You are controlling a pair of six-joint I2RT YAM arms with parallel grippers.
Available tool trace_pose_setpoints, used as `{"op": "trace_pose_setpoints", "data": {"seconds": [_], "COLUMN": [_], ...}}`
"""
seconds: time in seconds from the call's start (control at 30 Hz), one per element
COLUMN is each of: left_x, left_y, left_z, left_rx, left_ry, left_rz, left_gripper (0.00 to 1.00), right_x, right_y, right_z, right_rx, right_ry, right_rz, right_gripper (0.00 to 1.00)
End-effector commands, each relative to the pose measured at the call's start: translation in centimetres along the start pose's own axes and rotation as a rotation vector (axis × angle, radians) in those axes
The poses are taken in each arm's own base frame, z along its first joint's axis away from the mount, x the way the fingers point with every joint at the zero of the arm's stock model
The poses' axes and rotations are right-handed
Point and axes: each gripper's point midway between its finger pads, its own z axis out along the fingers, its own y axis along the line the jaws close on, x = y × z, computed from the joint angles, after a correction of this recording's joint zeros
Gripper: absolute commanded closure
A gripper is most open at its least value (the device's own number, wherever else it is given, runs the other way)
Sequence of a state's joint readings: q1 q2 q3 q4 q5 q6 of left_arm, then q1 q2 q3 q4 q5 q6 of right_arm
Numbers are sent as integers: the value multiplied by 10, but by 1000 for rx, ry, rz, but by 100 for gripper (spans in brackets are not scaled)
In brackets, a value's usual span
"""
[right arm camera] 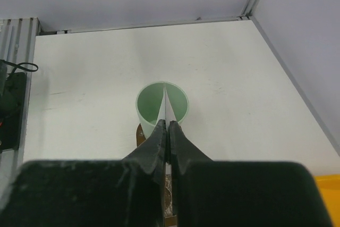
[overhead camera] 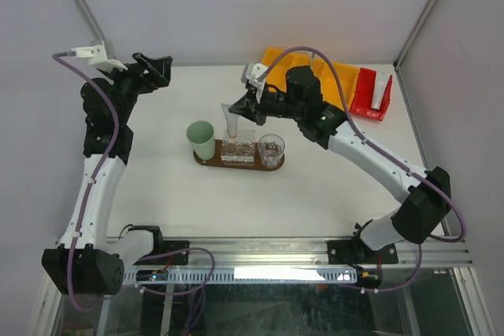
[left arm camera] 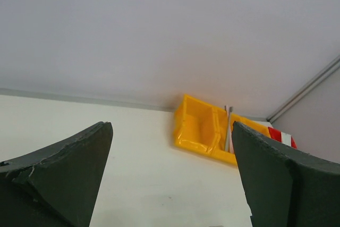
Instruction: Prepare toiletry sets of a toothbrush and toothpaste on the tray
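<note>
My right gripper [overhead camera: 234, 109] is shut on a small white toothpaste tube [overhead camera: 231, 125], which hangs down over the clear block-shaped holder in the middle of the dark-brown tray [overhead camera: 206, 161]. In the right wrist view the gripper [right arm camera: 166, 123] pinches the thin white tube [right arm camera: 167, 107] edge-on, with the mint-green cup [right arm camera: 149, 104] and a bit of the tray [right arm camera: 139, 134] beyond it. My left gripper [overhead camera: 161, 67] is open and holds nothing at the far left back of the table. Between its wide jaws [left arm camera: 171, 131] I see a slim toothbrush [left arm camera: 227, 128] standing in the yellow bin [left arm camera: 199, 128].
A mint-green cup [overhead camera: 201, 138] stands at the tray's left end and a clear glass [overhead camera: 272, 149] at its right end. The yellow divided bin [overhead camera: 283, 57] and a red bin [overhead camera: 370, 94] holding white tubes [overhead camera: 383, 88] sit at the back right, by the enclosure's corner post.
</note>
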State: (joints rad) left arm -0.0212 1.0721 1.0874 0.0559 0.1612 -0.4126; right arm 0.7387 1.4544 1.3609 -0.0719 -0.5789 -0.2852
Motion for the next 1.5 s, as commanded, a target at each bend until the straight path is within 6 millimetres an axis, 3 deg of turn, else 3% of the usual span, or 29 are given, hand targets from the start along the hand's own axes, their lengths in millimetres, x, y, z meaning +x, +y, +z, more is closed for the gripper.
{"op": "trace_pose_setpoints", "data": {"seconds": [0.0, 0.57, 1.47], "left_x": [-32, -28, -27], "left_y": [-14, -13, -11], "left_z": [-10, -7, -7], "left_rx": [78, 162, 184], "left_ry": [-103, -70, -67], "left_rz": [-10, 0, -32], "left_gripper": [1, 1, 1], "right_x": [-25, 11, 42], "right_y": [-11, -23, -23], "right_z": [9, 30, 40], "right_rx": [21, 33, 30], "right_ry": [-89, -40, -16], "right_rz": [-108, -130, -116], "right_gripper": [100, 100, 100]}}
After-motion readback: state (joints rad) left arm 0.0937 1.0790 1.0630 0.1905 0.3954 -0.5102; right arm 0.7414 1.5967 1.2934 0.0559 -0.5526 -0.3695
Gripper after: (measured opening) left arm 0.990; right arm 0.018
